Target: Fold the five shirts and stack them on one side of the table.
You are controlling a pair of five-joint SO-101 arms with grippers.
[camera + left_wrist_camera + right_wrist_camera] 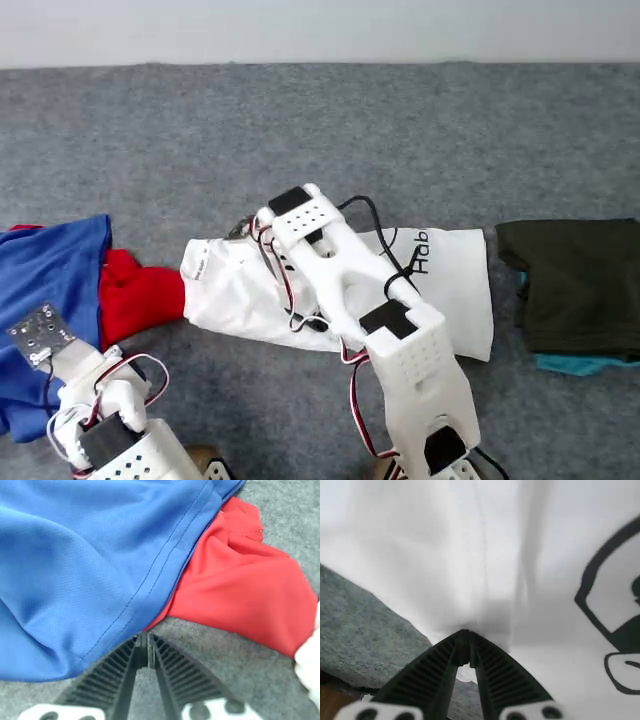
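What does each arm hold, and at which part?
Right gripper: jaws shut on the white shirt at its edge. Left gripper: jaws shut at the blue shirt hem; grip cannot be told.

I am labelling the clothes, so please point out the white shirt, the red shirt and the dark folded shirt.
white shirt [225, 290]: high view, its plain left part
red shirt [140, 300]: high view, its bare middle
dark folded shirt [575, 280]: high view, its top face

We logged on the table, left to right: outer shirt overlapping second shirt, which touched middle shirt; a narrow gap away at right, top shirt stacked on bottom shirt.
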